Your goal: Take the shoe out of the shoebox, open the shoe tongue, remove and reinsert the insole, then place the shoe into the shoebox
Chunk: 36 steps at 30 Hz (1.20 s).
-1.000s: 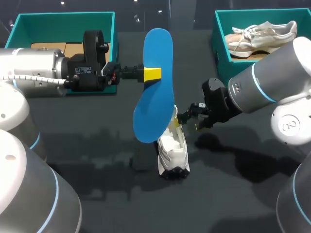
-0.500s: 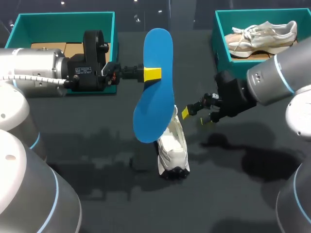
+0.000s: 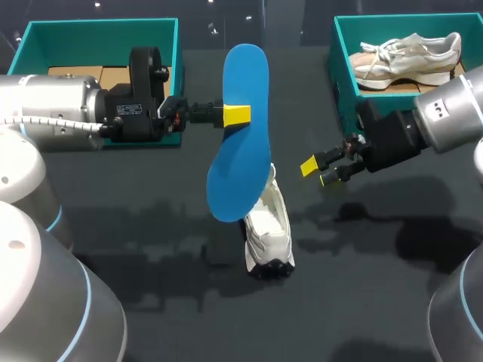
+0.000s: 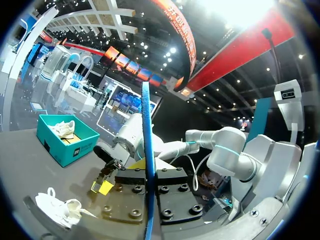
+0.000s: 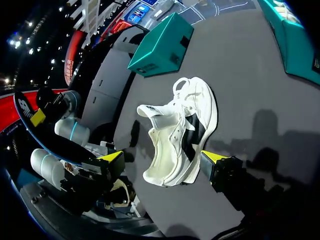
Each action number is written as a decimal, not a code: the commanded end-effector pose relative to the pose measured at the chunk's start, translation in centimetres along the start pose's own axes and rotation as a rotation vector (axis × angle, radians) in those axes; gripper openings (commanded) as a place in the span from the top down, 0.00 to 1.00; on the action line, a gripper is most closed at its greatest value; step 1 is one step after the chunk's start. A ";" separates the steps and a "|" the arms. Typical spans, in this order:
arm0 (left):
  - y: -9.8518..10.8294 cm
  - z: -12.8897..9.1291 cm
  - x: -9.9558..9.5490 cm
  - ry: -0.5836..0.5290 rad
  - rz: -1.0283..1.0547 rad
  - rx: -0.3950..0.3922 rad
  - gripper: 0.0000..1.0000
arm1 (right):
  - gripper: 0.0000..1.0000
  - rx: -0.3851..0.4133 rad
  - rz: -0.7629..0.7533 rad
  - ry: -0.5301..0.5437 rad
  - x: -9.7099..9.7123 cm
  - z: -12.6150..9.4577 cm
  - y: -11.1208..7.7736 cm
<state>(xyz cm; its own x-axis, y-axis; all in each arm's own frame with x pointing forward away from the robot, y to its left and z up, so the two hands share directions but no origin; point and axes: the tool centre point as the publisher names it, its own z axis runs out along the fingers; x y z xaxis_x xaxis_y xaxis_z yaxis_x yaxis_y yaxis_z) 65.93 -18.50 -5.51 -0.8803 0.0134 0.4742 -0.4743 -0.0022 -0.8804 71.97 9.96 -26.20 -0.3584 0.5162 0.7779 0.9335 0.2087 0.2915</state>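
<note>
Nearest, white shoe (image 3: 268,226) on the table, opened up, probably left free to take its lining back. Just above, blue insole (image 3: 240,132) pinched mid-length in the closed left jaws, arm stretched level from the left. Right jaws parted and empty, aimed at the shoe from alongside; farthest back, teal shoebox (image 3: 102,41).

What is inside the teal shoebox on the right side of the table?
A pale shoe lies inside the right shoebox, on a brown base. My right arm covers the box's near corner, so that part is unseen.
</note>
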 end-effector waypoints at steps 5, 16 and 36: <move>-1.1 -0.1 -1.1 -0.033 0.513 0.062 1.00 | 0.00 -0.063 0.039 0.090 0.8 -1.3 1.6; -2.0 -0.7 -3.0 -0.037 1.090 0.089 1.00 | 0.00 -0.093 0.074 0.235 2.2 -2.8 3.1; 0.5 0.5 -5.0 0.049 1.678 -0.039 1.00 | 0.00 -0.070 0.211 0.350 2.1 -3.7 4.8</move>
<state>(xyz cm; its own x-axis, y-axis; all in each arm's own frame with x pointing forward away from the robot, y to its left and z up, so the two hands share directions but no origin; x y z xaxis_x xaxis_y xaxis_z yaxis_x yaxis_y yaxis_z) 69.48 -18.34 -7.12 -0.7560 -0.0325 -0.6538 0.6545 -0.0523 -0.7543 74.73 9.01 -20.82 -0.1484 0.2332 0.9610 0.9888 0.0488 0.1408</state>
